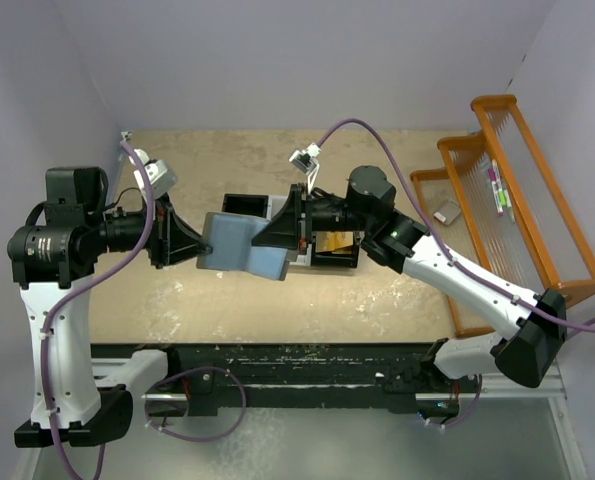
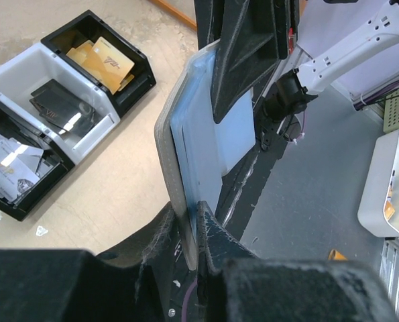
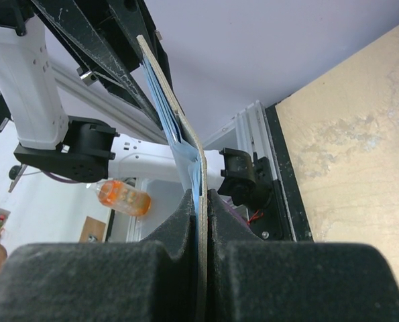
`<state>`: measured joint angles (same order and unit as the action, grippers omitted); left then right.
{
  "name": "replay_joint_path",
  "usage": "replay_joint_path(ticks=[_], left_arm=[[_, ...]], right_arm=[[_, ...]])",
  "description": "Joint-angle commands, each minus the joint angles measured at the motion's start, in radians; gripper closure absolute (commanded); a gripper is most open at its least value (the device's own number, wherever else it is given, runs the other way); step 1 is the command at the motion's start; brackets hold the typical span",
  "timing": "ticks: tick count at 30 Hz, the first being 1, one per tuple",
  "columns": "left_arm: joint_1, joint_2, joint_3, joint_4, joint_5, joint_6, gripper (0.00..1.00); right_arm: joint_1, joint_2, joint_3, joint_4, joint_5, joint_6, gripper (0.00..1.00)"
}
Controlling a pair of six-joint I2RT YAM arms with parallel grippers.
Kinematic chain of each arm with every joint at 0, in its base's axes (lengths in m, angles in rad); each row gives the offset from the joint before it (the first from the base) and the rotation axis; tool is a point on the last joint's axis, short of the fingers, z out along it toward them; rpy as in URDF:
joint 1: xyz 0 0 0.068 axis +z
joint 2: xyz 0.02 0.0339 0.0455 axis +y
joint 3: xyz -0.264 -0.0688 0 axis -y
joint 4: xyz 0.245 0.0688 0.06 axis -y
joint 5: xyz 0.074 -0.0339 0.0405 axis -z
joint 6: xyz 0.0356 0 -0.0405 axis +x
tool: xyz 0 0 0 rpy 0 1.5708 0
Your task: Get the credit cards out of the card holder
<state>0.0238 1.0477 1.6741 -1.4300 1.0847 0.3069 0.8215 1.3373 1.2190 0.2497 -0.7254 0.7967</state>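
Holds the holder in the air above the bench, near the centre of the top view, pinched from both sides. Clamps its 9 o'clock edge with the left gripper, jaws still closing on the grey cover. Clamps the 3 o'clock edge with the right gripper, closed hard on it. Shows a pale blue inner panel in the left wrist view; impossible to make out any card in it. Just beyond, at 1 o'clock, on the bench: the bin, with cards sorted gold, black and silver by compartment. Probably mid-task, between pulls, spreading or steadying the holder. Next, likely: release one gripper, keep the other clamped, pinch a card's exposed edge and slide it straight out along the pocket, without bending or dropping the holder.
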Motion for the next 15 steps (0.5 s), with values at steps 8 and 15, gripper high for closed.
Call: replay_joint_path(ticks=[8, 15], left_arm=[[-0.002, -0.016, 0.010, 0.053, -0.007, -0.011, 0.83], [-0.002, -0.037, -0.071, 0.122, 0.033, -0.074, 0.85]], right_arm=[[-0.005, -0.015, 0.042, 0.014, 0.000, -0.024, 1.00], [-0.005, -0.005, 0.053, 0.036, 0.034, -0.029, 1.00]])
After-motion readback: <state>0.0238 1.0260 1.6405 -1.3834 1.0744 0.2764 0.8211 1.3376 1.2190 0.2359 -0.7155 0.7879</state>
